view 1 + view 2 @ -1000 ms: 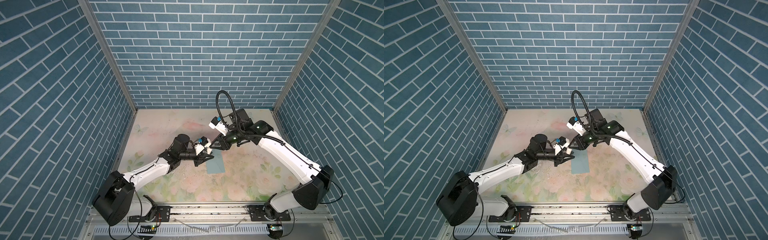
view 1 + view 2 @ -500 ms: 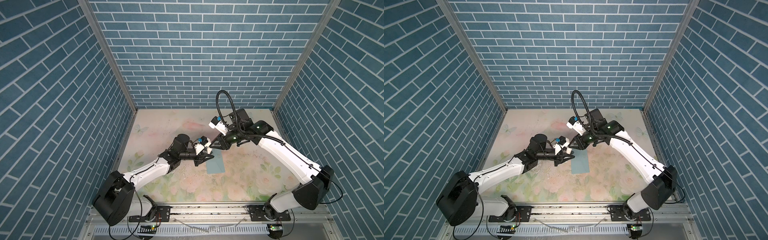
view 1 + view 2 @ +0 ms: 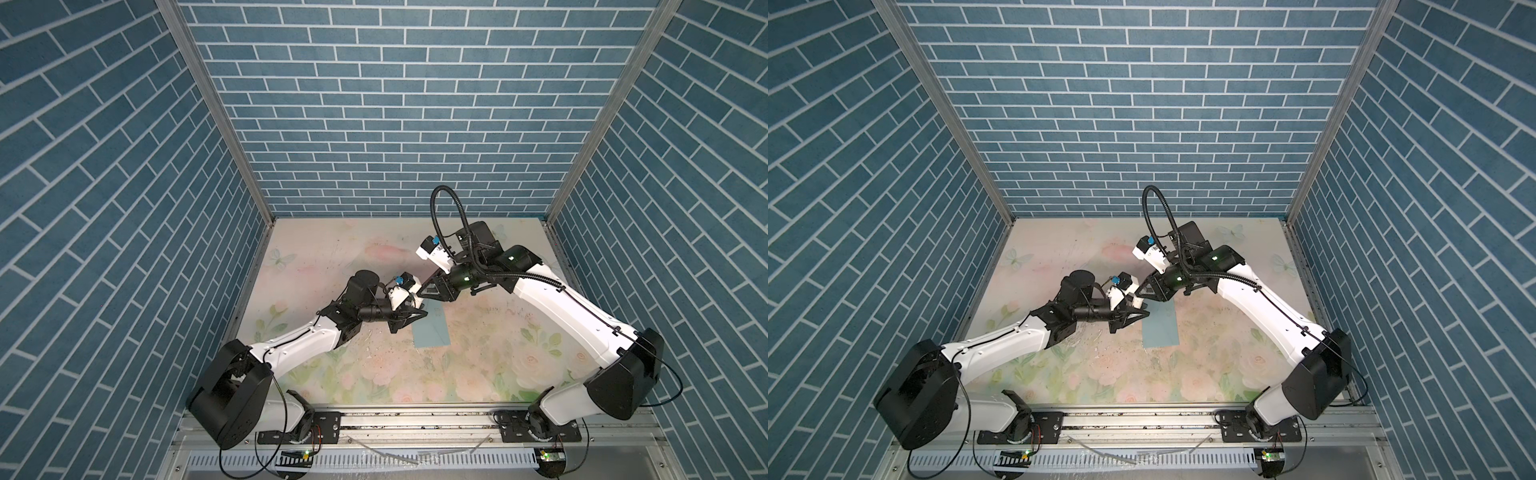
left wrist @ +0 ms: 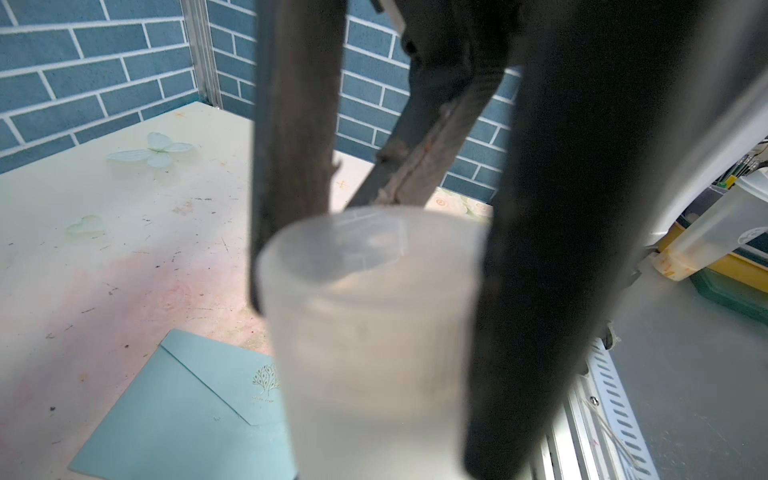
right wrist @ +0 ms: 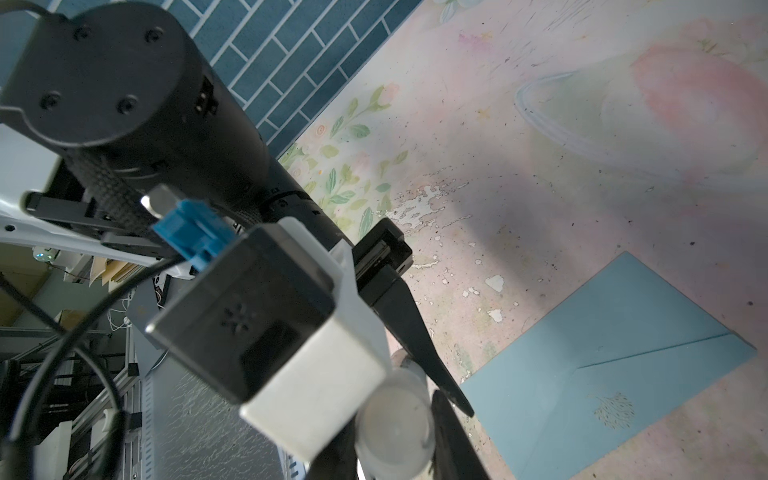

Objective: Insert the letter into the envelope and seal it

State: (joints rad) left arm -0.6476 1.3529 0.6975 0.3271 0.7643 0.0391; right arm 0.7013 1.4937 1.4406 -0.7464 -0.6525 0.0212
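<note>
**Both grippers on one tube by the envelope**

Both arms have sunk slightly since a second ago. In both top views the envelope (image 3: 432, 332) (image 3: 1160, 330) sits as before.

The envelope lies flat on the table (image 3: 332, 257) with its pointed flap folded down. The letter shows in no view, and whether it is inside cannot be told. The left gripper (image 3: 410, 320) and right gripper (image 3: 422, 293) meet tip to tip at the envelope's far end.

The left wrist view shows the left fingers (image 4: 291, 145) narrowly parted and pressed against both sides of a translucent white tube (image 4: 374, 332). The tube's hollow end faces the camera, and what is in it is blurred. The right gripper reaches the tube's far rim.

In the right wrist view the tube's round end (image 5: 395, 424) sits between the right fingers (image 5: 451, 440), which are also narrowly parted and closed on it.

The top views show the tube as a small white piece. The wrist views show it larger, along with the gold tree emblem (image 4: 266, 380) on the flap's point.
</note>
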